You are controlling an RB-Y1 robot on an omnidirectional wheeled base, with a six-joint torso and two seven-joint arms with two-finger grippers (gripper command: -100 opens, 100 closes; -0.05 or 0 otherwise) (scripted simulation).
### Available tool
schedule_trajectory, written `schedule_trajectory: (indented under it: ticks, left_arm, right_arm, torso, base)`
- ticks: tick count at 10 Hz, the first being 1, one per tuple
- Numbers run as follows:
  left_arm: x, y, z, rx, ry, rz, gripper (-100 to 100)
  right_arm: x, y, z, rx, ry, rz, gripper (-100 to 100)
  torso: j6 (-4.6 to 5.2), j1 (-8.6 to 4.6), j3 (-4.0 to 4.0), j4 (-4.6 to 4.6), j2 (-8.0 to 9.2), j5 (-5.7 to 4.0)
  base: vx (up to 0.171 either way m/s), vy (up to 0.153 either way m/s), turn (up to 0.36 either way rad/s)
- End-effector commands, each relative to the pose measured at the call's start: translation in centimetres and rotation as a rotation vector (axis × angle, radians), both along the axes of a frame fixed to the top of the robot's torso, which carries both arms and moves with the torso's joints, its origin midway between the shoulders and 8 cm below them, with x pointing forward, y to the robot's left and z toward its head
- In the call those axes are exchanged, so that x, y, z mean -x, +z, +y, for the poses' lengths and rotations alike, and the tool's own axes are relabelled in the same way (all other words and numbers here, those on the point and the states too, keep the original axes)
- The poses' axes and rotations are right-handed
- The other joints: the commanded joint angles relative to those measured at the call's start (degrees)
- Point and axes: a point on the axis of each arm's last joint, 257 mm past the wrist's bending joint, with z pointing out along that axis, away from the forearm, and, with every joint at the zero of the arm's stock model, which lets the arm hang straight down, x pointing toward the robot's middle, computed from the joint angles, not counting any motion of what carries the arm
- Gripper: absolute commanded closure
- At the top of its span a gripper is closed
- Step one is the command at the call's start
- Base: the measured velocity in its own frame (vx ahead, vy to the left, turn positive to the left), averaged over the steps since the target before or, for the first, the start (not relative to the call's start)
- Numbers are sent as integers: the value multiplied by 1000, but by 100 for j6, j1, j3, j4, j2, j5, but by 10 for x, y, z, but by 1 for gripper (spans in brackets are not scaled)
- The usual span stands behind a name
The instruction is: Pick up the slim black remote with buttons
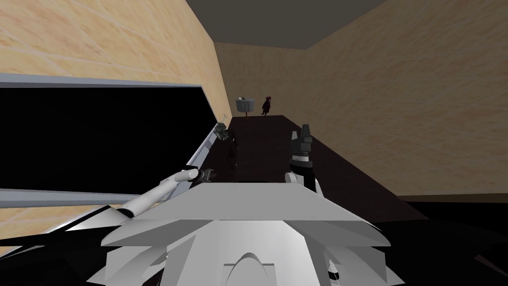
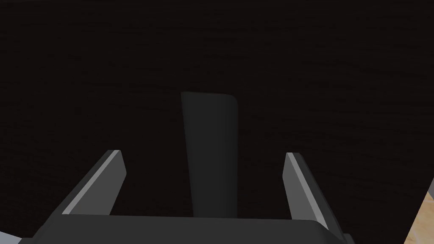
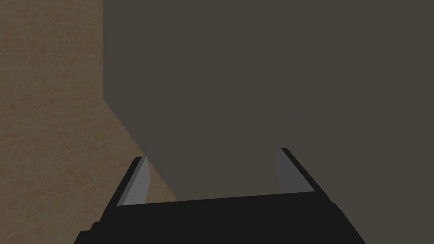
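A slim, dark, plain slab, the remote (image 2: 210, 152), lies flat on a very dark tabletop (image 2: 322, 84). My left gripper (image 2: 204, 153) hangs open over it, one finger on each side, neither touching it. In the head view the left gripper (image 1: 208, 174) is low over the table's near left end, and the remote (image 1: 232, 151) shows as a dark strip just beyond it. No buttons can be made out. My right gripper (image 1: 304, 133) is raised above the table's right half, and its fingers (image 3: 140, 178) stand open with nothing between them.
The long dark table (image 1: 278, 149) runs away from me between two tan walls. A small greenish object (image 1: 221, 131) sits by its left edge. A grey drum-shaped object (image 1: 245, 105) and a dark red figure (image 1: 266, 105) stand at its far end. A grey-framed black area (image 1: 99, 139) lies on the left.
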Motion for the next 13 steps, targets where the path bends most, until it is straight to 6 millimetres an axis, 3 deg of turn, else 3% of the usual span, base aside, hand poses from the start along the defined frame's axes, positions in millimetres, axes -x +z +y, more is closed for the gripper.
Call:
schedule_trajectory:
  ticks: [1,4,6,7,9,10,11,12,13]
  left_arm:
    - [23,-4,12,-14,0,73,-100]
    - [43,-6,21,-19,-1,143,-100]
    - [73,-8,37,-29,0,235,-100]
    - [74,-8,36,-28,0,240,-100]
    - [95,-8,45,-31,0,307,-100]
    - [102,-8,48,-32,0,326,-100]
    - [95,-8,45,-32,1,310,-100]
    - [96,-8,45,-32,0,315,0]
    - [100,-18,39,-31,3,314,-100]
  right_arm:
    - [0,0,0,0,0,0,0]
    - [0,0,0,0,0,0,0]
    - [0,0,0,0,0,0,0]
    - [0,0,0,0,0,0,0]
    - [0,0,0,0,0,0,0]
    - [0,0,0,0,0,0,0]
    - [0,0,0,0,0,0,0]
    - [0,0,0,0,0,0,0]
    - [0,0,0,0,0,0,0]
  torso:
    - [0,0,0,0,0,0]
    - [1,3,1,1,1,0]
    - [2,1,2,1,1,1]
    - [1,0,-3,-1,-6,0]
    - [1,2,5,2,8,0]
    - [0,4,5,2,8,1]
    - [0,4,4,2,6,1]
    - [0,2,10,4,18,1]
    - [-1,1,17,7,29,1]
  base:
    - [88,-1,-57]
    - [81,1,-38]
    - [102,-6,-56]
    - [84,1,-20]
    - [66,6,-39]
    - [77,9,-24]
    - [34,4,-3]
    - [6,1,0]
    - [8,19,-21]
